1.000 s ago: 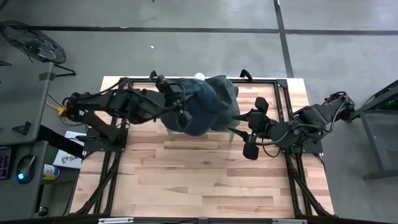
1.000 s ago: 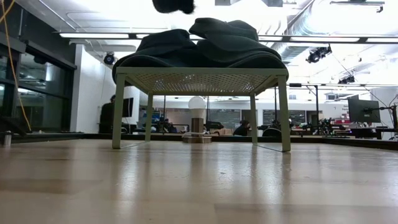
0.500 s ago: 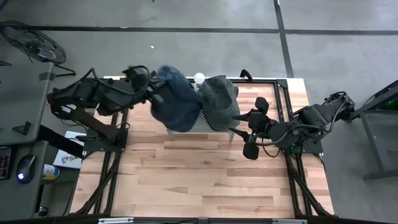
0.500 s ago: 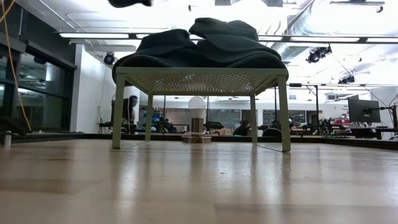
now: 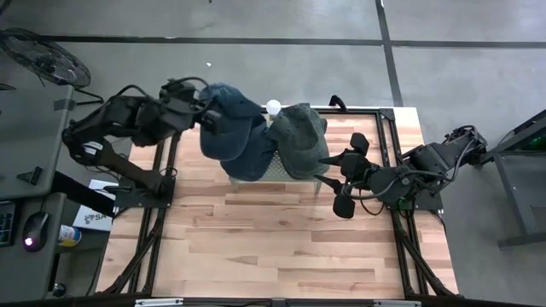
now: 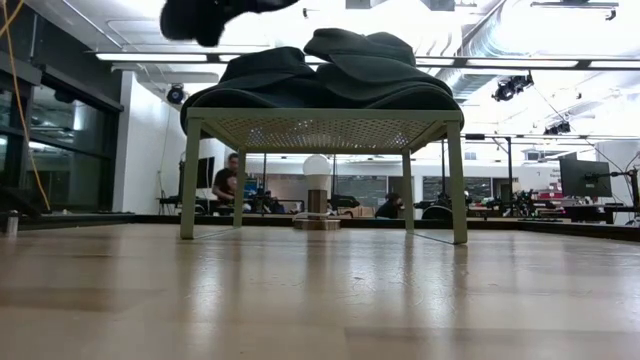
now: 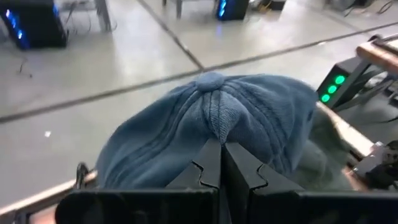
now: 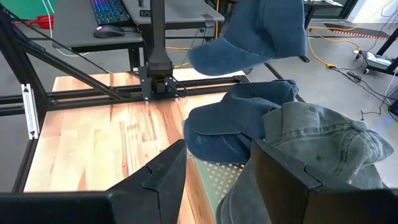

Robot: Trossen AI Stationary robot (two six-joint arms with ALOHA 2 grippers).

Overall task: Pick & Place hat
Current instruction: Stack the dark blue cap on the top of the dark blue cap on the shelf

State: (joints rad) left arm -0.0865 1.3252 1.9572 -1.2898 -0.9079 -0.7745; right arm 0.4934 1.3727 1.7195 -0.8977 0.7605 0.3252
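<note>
High view: the left gripper (image 5: 205, 119) holds a blue hat (image 5: 223, 119) in the air over the bench's (image 5: 281, 239) far left corner, with its jaws clamped together on the crown fabric. From the left wrist view the two dark fingers (image 7: 211, 163) meet on the cloth just below the button at the top of the crown (image 7: 214, 118). The hat's long axis runs roughly from the bench's far edge toward its near side, though which end carries the brim is hard to tell from above. In the right wrist view the same hat (image 8: 258, 34) hangs tilted, brim end lower, clear above the others.

Beneath and beside it, a second blue hat (image 5: 254, 156) and a grey-green hat (image 5: 300, 141) lie overlapping on a small mesh-topped stand (image 6: 325, 130) at the far middle of the bench; the grey-green one is on the right. A white ball-shaped object (image 5: 273, 107) shows at the far edge, just behind the stand.

Right gripper (image 5: 345, 175) waits just right of the stand, jaws apart and holding nothing — its fingers (image 8: 165, 174) frame the stand's edge.

All the near part of the bench is bare wood, with open room between the side rails (image 5: 149, 230).

In the low view a person (image 6: 230, 180) is in the room behind.
</note>
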